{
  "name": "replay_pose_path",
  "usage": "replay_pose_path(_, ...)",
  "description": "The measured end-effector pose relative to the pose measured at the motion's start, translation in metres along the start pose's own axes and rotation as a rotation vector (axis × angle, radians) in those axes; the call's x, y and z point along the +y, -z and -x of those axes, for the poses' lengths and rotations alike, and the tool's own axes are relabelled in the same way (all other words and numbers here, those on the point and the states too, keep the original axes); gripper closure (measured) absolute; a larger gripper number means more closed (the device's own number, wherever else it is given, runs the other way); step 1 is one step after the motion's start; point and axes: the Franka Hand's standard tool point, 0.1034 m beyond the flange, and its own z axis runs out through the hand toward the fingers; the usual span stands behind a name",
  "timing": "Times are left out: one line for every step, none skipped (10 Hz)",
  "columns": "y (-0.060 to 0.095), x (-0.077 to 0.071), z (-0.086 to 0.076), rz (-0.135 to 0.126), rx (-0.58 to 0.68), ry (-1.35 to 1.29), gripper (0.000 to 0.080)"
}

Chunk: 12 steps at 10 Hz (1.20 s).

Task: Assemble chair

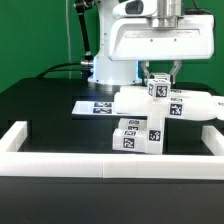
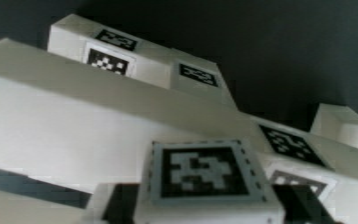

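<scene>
Exterior view, left to right: marker board [image 1: 100,106] lay flat on the black table [image 1: 40,110], then the chair [image 1: 160,112] stood mid-table behind the white border rail [image 1: 110,166], with the gripper [image 1: 163,78] right on its top block. Wrist view only showed tagged chair blocks [image 2: 140,110] close up. Fingers looked closed around the top block, but couldn't tell for sure.

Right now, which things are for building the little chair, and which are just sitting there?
For the chair:
- blocky white plastic chair parts with square black-and-white tags
- the robot's two-finger gripper, down at a small tagged block on top of the parts

Just there:
- flat white marker board with tags
- long low white border rail
- black table
</scene>
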Motion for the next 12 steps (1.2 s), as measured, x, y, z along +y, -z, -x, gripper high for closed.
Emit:
replay_pose_path(-0.0001, -0.0004, 0.0001, -0.002, 0.0, -0.094, 0.0522)
replay_pose_path(-0.0003, -0.0014, 0.0001, -0.002, 0.0, -0.183, 0.0522)
replay_pose_path(-0.0003, -0.0027, 0.0, -0.003, 0.0, -0.26, 0.0522)
replay_pose_path(-0.0002, -0.0025, -0.0001, -0.01, 0.0, -0.316, 0.0522)
replay_pose_path(-0.0001, -0.0032, -0.0002, -0.011, 0.0, -0.379, 0.0522)
replay_pose_path(-0.0001, -0.0051, -0.0003, -0.013, 0.0, -0.472, 0.0522)
replay_pose_path(-0.0001, -0.0052, -0.0003, -0.017, -0.001, -0.514, 0.0522)
replay_pose_path(-0.0001, -0.0055, -0.0003, -0.018, -0.001, -0.537, 0.0522)
replay_pose_path(-0.0002, -0.0055, -0.0002, -0.019, -0.002, -0.536, 0.0522)
replay_pose_path(-0.0002, -0.0055, -0.0001, -0.019, -0.001, -0.5, 0.0286)
replay_pose_path(-0.0004, -0.006, 0.0008, -0.02, -0.003, -0.464, 0.0286)
replay_pose_path(0.0002, -0.0076, 0.0015, -0.021, -0.003, -0.399, 0.0181)
